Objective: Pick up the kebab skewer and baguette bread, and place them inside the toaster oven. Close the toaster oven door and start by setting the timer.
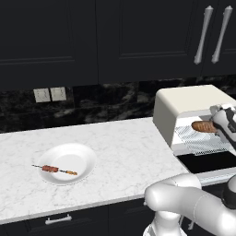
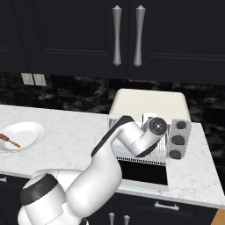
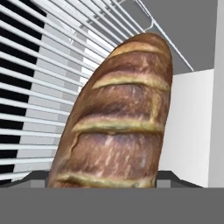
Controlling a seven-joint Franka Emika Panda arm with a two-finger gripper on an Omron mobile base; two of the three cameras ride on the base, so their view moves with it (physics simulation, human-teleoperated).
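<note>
The white arm (image 2: 132, 138) reaches into the open toaster oven (image 2: 151, 103), its door (image 2: 143, 173) folded down.

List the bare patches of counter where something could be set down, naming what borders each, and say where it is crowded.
Free: the marble counter between the white plate and the toaster oven; also the strip behind the plate up to the backsplash. Crowded: the oven mouth, where the arm holds the baguette bread over the wire rack, above the open door. The plate carries the kebab skewer.
</note>
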